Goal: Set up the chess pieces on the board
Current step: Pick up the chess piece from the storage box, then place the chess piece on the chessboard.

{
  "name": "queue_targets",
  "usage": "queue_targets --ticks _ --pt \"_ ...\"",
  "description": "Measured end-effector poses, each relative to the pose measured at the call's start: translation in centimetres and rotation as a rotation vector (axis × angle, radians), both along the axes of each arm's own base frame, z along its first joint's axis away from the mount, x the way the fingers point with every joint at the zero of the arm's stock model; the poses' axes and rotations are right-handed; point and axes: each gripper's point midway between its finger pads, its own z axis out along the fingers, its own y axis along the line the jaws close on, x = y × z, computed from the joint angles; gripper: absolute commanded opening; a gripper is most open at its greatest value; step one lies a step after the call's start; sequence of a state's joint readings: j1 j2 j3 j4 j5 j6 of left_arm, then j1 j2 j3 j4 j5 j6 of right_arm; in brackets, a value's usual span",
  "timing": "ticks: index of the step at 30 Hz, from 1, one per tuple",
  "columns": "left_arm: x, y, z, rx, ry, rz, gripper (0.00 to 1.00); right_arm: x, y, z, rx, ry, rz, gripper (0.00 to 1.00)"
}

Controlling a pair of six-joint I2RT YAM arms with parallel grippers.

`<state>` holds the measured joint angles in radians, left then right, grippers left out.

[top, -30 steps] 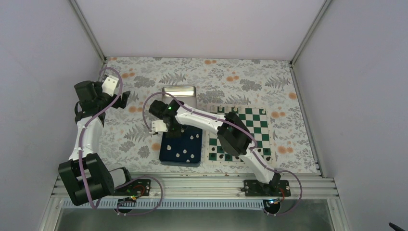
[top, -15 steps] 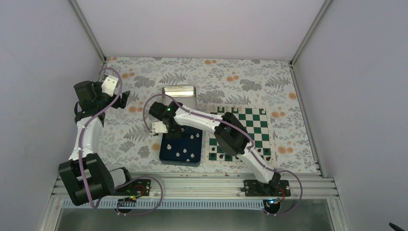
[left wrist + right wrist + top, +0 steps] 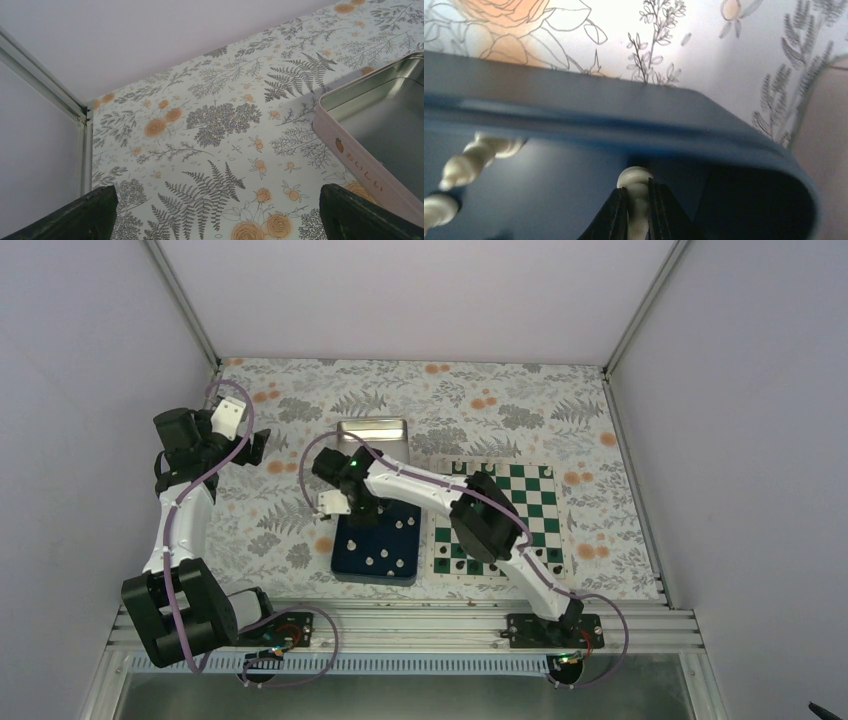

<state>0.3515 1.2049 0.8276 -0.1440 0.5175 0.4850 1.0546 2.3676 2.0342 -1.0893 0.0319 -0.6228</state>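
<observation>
Chess pieces (image 3: 385,558) still sit in the dark blue tray (image 3: 345,570), so the set-up looks unfinished. Toward the table's (image 3: 290,530) left edge, the left gripper (image 3: 216,210) hovers above the flowered surface with its fingers spread wide and nothing between them. Just right of it stands the metal tin (image 3: 380,115), which is bare inside as far as it shows. Next comes the tray, by the middle of the table's near edge. Several pale figures are scattered over it, and the right gripper (image 3: 638,212) reaches into its far left corner, jaws pinching one white piece (image 3: 636,179) close to the tray wall. Other pale pieces lie beside it. Just right of the tray, the board (image 3: 545,502) carries several small figures along its near, left and far edges. Their colour and rank are too small to tell, and the right arm hides some squares. The step in hand appears to be lifting the pinched piece out, and most pale pieces are yet to be carried across.
</observation>
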Motion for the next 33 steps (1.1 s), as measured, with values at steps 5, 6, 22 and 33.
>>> queue_targets --ticks 5,6,22,33 --pt "0.0 0.0 0.0 0.000 0.000 0.000 1.00 0.9 -1.7 4.0 0.043 0.021 -0.041 0.06" --pt "0.0 0.0 0.0 0.000 0.000 0.000 1.00 1.4 -2.3 5.4 0.063 0.016 -0.059 0.06" --pt "0.0 -0.2 0.0 -0.005 -0.001 -0.009 1.00 16.0 -31.3 12.3 0.042 -0.089 -0.710 0.08" --pt "0.0 -0.2 0.0 -0.006 -0.001 -0.010 1.00 15.0 -40.5 6.5 -0.085 0.034 -0.860 0.10"
